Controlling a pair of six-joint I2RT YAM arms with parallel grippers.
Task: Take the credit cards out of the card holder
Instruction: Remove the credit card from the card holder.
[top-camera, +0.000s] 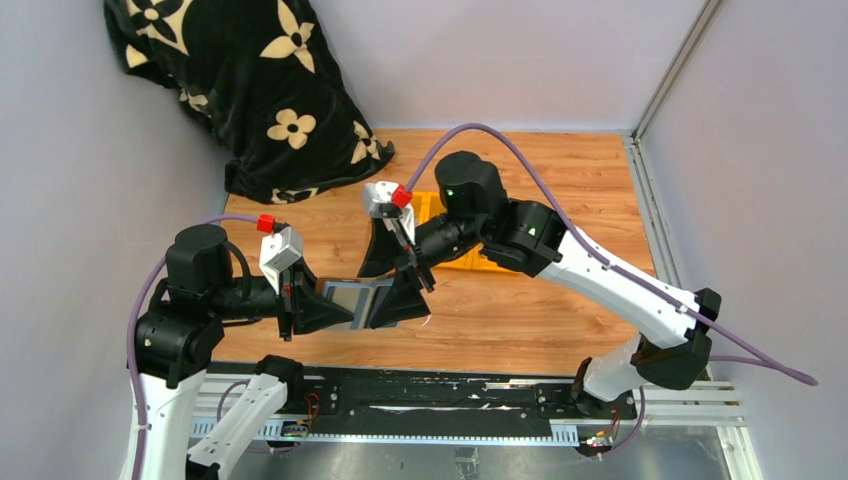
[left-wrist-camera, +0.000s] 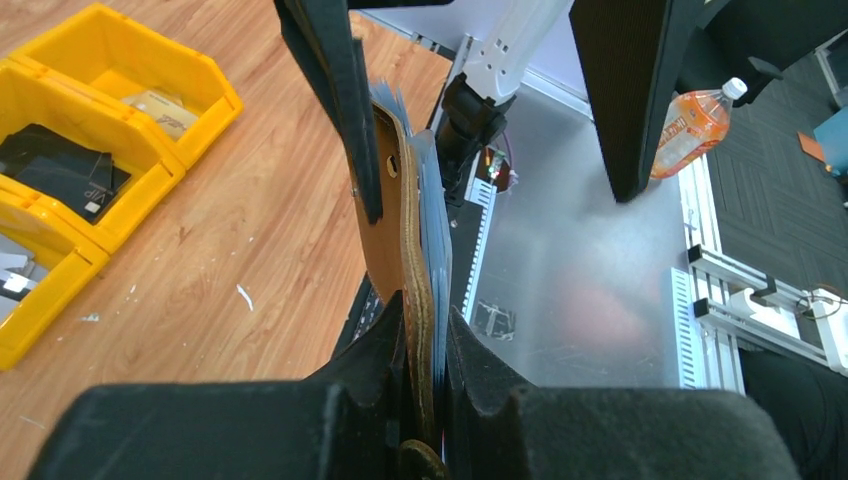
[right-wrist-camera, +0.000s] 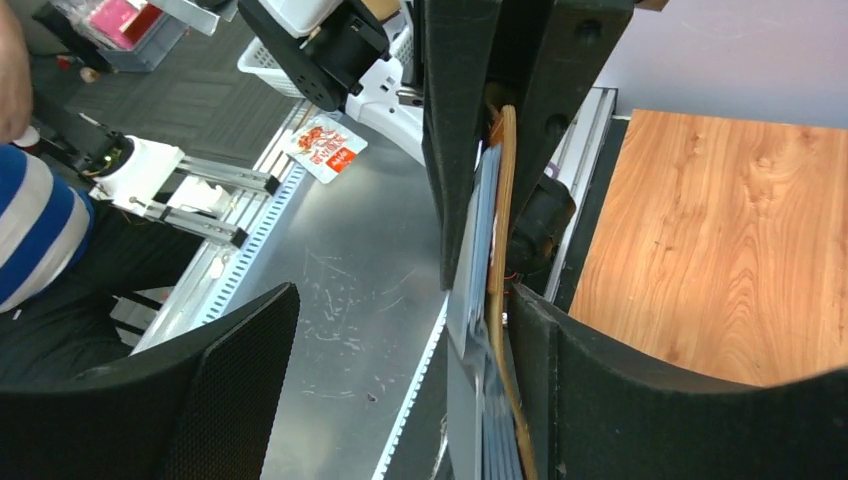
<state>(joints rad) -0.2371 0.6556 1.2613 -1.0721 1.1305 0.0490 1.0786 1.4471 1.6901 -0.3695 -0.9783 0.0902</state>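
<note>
While the left gripper pinches the holder by one end, nearly closed on the leather, treat that grip as your anchor and do not loosen it. The holder hangs on edge in the air between the two grippers, above the near strip of the table. Its brown face is toward the wood, and the cards lie along the other face, toward the arm bases. The right gripper stands wide open at the opposite end and holds nothing. One finger is against or just beside the leather side; the other is well clear on the card side.

Judged step: taking hold of a card.
1. Shift the right gripper so its jaws straddle only the projecting card edges. If they also take in the leather, you will likely pull against the left grip.
2. Close on the cards alone.
3. Draw along the holder's length, away from the left gripper.

How many cards there are cannot be told. Farther out on the table sit the yellow bins, and a blanket fills the far left corner.
</note>
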